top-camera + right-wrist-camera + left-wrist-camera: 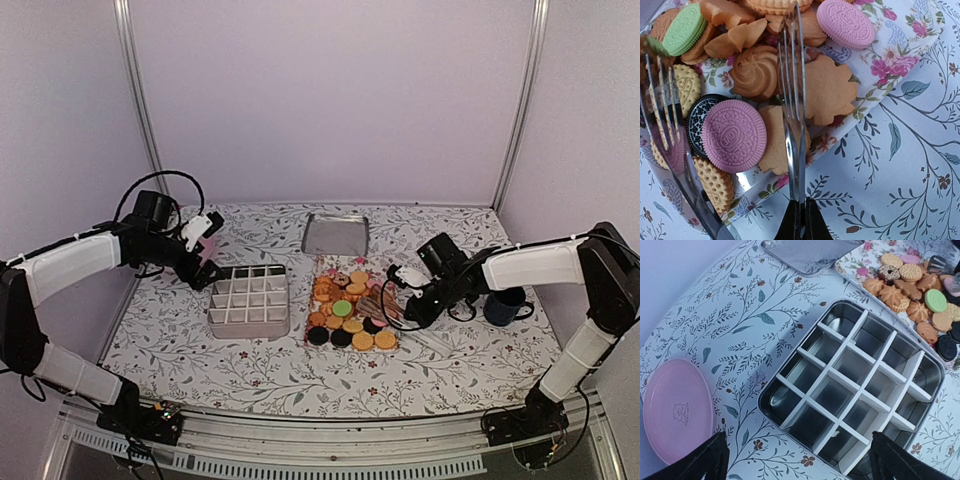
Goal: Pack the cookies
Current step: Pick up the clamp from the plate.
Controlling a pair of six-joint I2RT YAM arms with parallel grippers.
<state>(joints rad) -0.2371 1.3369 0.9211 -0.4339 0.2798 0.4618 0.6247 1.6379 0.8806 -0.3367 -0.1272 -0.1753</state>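
The cookies [350, 305] lie heaped on a floral tray [333, 265] in the middle of the table: mostly golden, with a green one [685, 29], pink ones [733, 135] and black ones [946, 347]. My right gripper [412, 308] sits at the tray's right edge. In the right wrist view it [802, 207] is shut on one arm of the metal tongs [792, 100], whose forked tip reaches over the cookies. The tongs' other arm [670, 130] stands apart to the left. My left gripper [800, 465] is open above the far left corner of the divided tin [855, 390], whose compartments are bare.
The tin's flat lid [336, 234] lies behind the tray. A pink plate [677, 410] rests left of the tin. A dark mug [503, 305] stands at the right, beside my right arm. White walls close the table in.
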